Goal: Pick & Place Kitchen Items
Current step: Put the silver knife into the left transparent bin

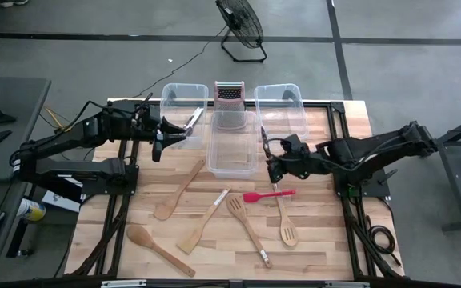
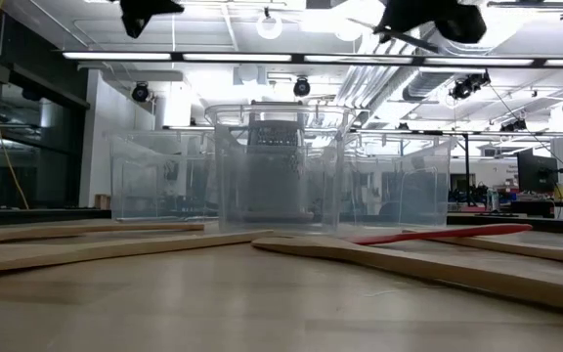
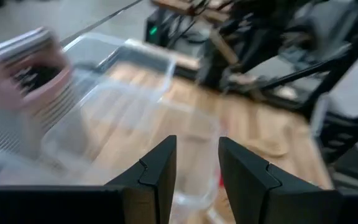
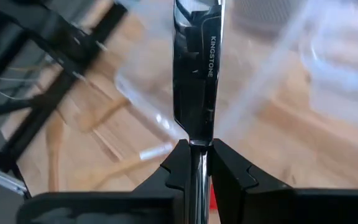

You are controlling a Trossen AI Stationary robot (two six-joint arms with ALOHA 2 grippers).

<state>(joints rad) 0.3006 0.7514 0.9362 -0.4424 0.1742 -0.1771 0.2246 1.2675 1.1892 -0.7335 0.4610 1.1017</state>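
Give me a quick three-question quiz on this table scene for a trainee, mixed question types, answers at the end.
1. True or false: the right gripper is shut on a metal utensil.
2. How many clear bins stand on the table? A two, B three, C four.
3. Fill in: the spatula lying on the table near the right gripper has a ____ head.
Key: 1 true; 2 B; 3 red.
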